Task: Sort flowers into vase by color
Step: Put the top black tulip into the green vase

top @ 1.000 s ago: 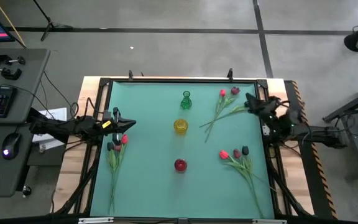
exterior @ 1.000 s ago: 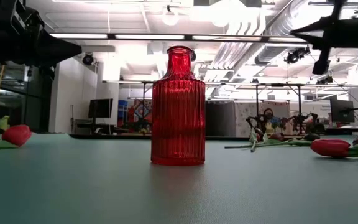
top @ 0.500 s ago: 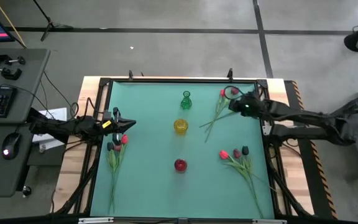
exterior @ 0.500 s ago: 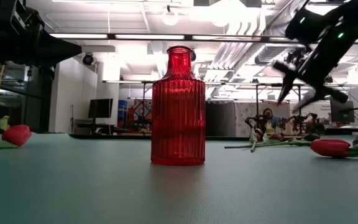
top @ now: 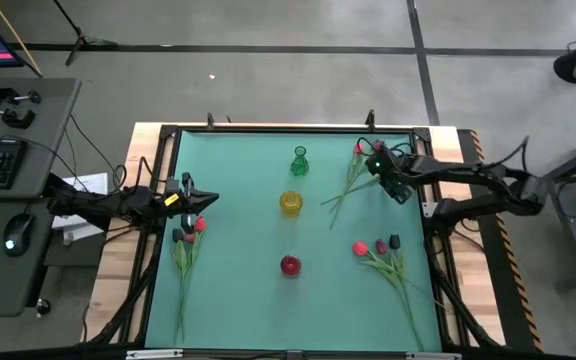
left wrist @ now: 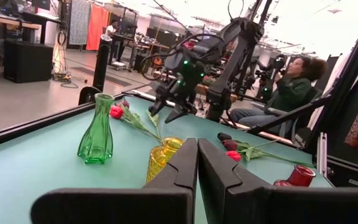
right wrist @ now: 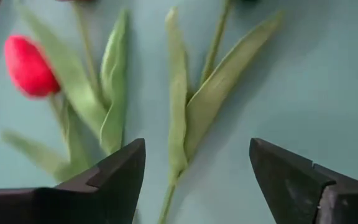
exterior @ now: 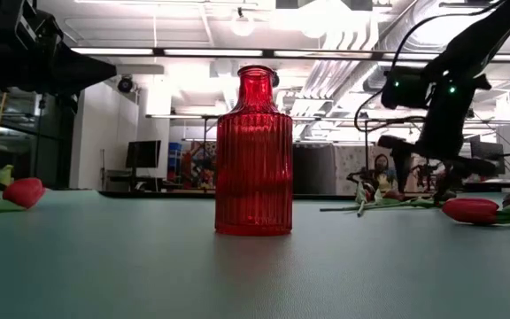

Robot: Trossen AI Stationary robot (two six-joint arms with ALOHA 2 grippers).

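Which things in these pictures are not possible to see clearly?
- Right wrist view: the second tulip shows only stem and leaves; its head is cut off by the picture's edge.
- High view: the right claw covers part of the far right tulips.
- Low view: the left tulip is cut at the edge.

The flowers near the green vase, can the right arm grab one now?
Probably yes. The right gripper is open right above those flowers, and nothing lies between its fingers and the stems.
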